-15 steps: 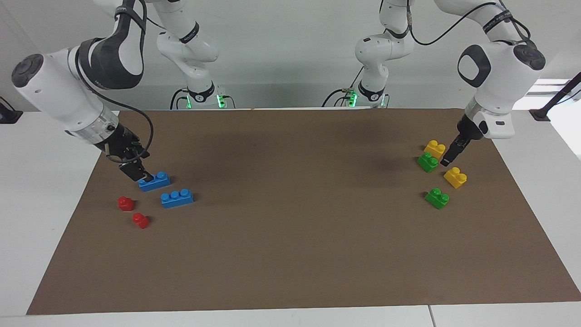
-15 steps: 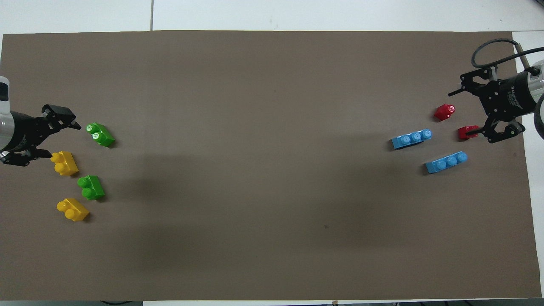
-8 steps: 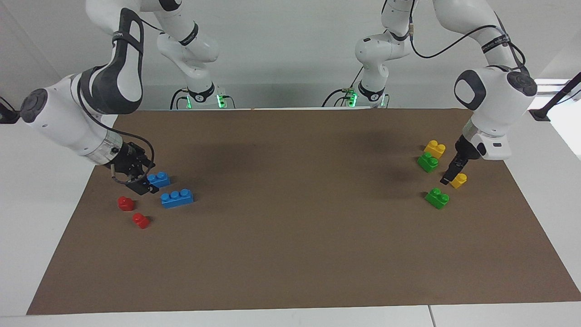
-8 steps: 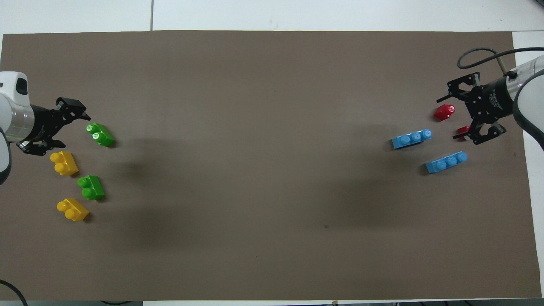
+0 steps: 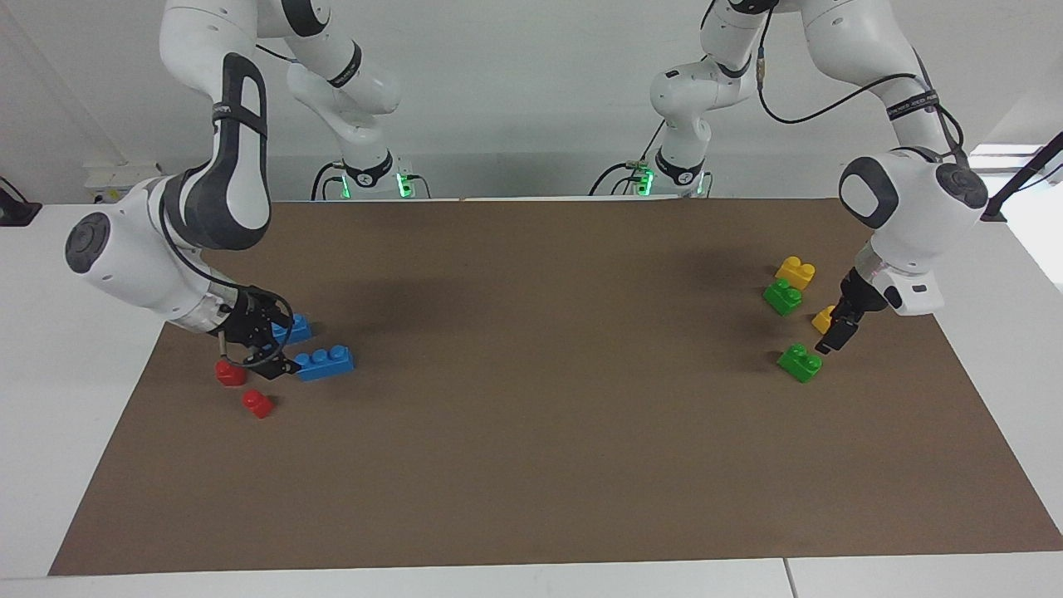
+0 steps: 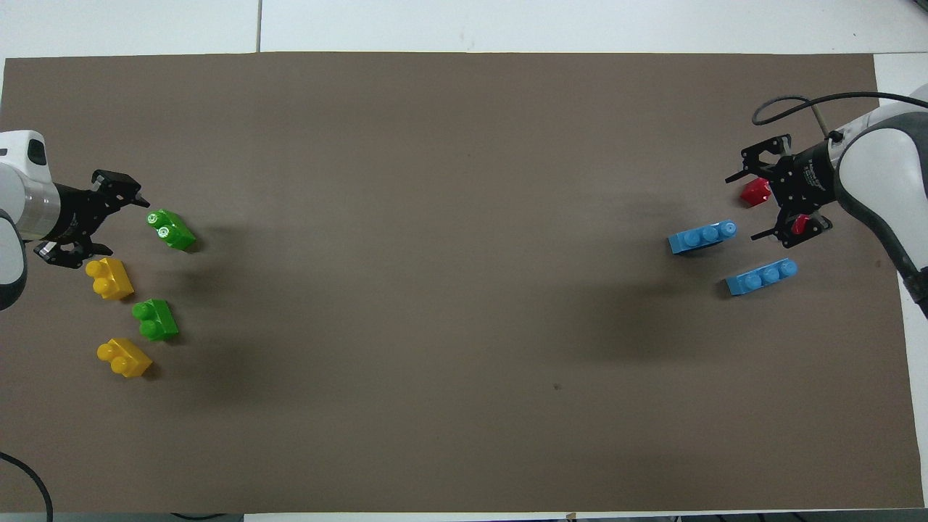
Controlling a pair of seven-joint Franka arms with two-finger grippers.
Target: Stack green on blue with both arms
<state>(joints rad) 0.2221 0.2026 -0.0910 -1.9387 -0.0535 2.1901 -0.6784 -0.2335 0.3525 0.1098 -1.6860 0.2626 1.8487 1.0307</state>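
Note:
Two green bricks lie on the mat at the left arm's end: the farther one (image 5: 800, 362) (image 6: 170, 229) and the nearer one (image 5: 782, 296) (image 6: 154, 320). Two blue bricks lie at the right arm's end: the farther one (image 5: 324, 362) (image 6: 702, 236) and the nearer one (image 5: 292, 328) (image 6: 761, 276), partly hidden in the facing view. My left gripper (image 5: 830, 339) (image 6: 109, 228) is open and still well above the table, just beside the farther green brick. My right gripper (image 5: 276, 353) (image 6: 743, 208) is open and still well above the table, beside the farther blue brick's end.
Two red bricks (image 5: 230, 373) (image 5: 257, 404) lie by the right gripper; in the overhead view one (image 6: 757, 191) sits between its fingers. Two yellow bricks (image 5: 795, 272) (image 6: 109, 278) lie among the green ones. A brown mat (image 5: 531, 465) covers the table.
My left gripper moved down towards the table. My right gripper moved down too. No brick moved.

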